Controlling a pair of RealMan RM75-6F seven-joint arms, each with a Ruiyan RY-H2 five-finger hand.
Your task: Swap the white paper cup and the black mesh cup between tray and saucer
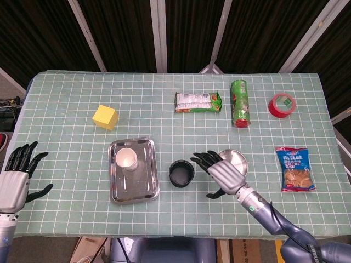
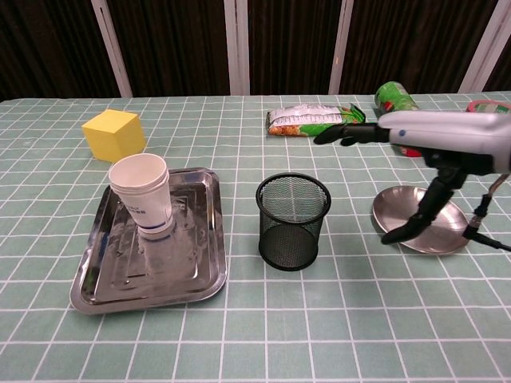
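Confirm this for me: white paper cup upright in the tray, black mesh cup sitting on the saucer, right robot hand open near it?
Not quite. The black mesh cup stands on the tablecloth between the tray and the saucer, not on the saucer; the chest view shows it. The white paper cup is upright in the tray, and the right robot hand is open beside the mesh cup.

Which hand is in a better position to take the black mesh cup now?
Probably the right hand. It hovers open just beside the black mesh cup, over the saucer. The left hand is open at the table's far left edge, beyond the tray.
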